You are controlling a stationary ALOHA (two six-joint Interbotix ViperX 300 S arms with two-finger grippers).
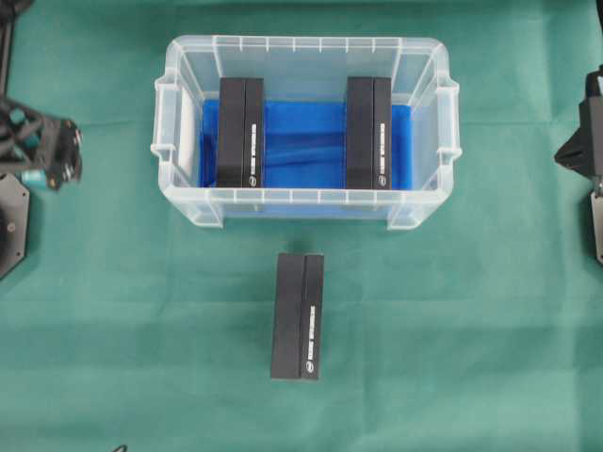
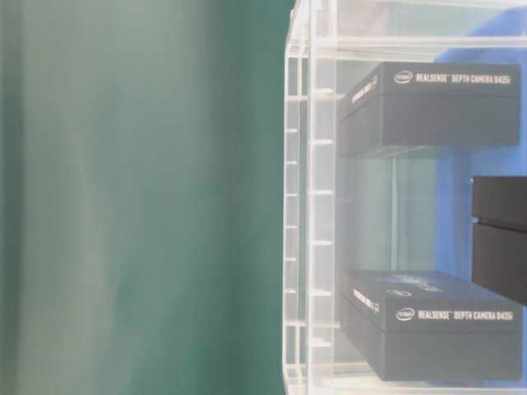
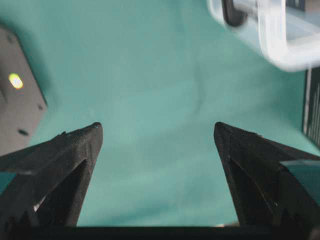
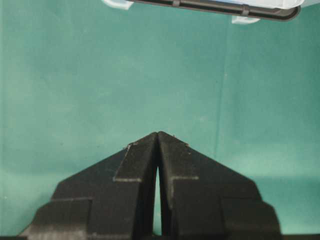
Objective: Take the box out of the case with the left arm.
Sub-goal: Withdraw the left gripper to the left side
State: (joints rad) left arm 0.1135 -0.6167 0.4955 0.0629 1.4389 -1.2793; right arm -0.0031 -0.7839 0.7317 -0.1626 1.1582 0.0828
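Item: large rectangular clear plastic case [image 1: 429, 202] with ribbed rim and blue cloth floor lining, standing toward the far middle of the bench [image 1: 113, 330], which is draped in green cloth. Contents: two long black cardboard boxes with white lettering, one at the left of the case floor [image 1: 240, 132], one at the right [image 1: 368, 132], lying parallel and well apart, each reaching from the far wall to the near wall. Outside the case: a third black box of the same kind [image 1: 298, 315], flat on the cloth just before the case's near wall, toward the near middle of the bench. Left gripper [image 3: 157, 135]: at the bench's left edge, well clear of the case, fingers spread wide and empty, with only green cloth between them in the wrist view. Right gripper [image 4: 158, 135]: parked at the right edge, fingers pressed together, holding nothing. Status, by judgement: one box appears already removed and set down; two remain inside. If more are to come out, the left arm has the full reach, descent, grasp and lift ahead, the nearer left-hand box being the likelier candidate.
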